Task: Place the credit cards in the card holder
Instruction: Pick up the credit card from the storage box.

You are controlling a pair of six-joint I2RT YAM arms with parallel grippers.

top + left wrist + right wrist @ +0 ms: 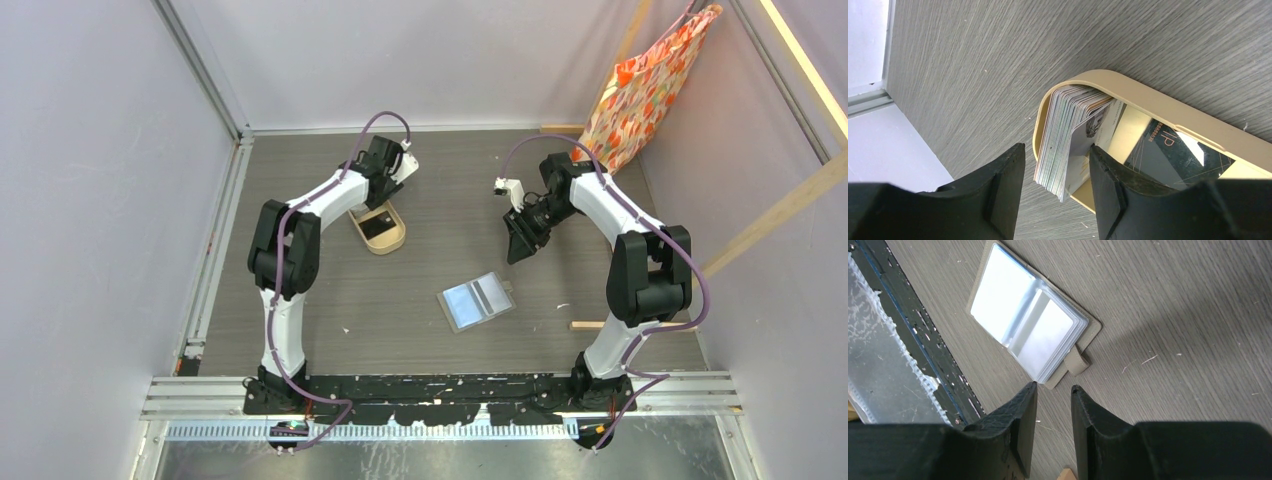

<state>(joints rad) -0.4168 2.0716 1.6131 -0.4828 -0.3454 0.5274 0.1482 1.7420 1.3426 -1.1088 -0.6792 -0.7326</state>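
My L pincer [1057,146] stood apart over the far end of the tray [1158,107], one finger each side of the cards [1060,130], which stood on edge in a thick stack leaning vs the tray's rounded end wall. Table [973,75] showed btwn one finger and the stack's back, so nothing was clamped; whether the other finger touched the front card I couldn't tell. A black card [1168,150] lay flat on the tray floor beside the stack. The holder [477,300] lay opened flat mid-table, well apart from the tray, clear sleeves up, snap tab off one edge. My R pincer [1054,387] hung above the table near the holder, fingers only slightly parted w/ nothing btwn them. Step in hand, as I judged it: pick from the stack. To do it well I needed one card, or a few, not the whole wad. That meant working a fingertip in behind just the front card, then closing slowly on its flat faces, low enough for a firm hold but clear of the rim. The lift had to go straight up so the rest didn't topple or drag the tray, which prob. was light. R should've been ready to pin the holder once a card went for a sleeve.
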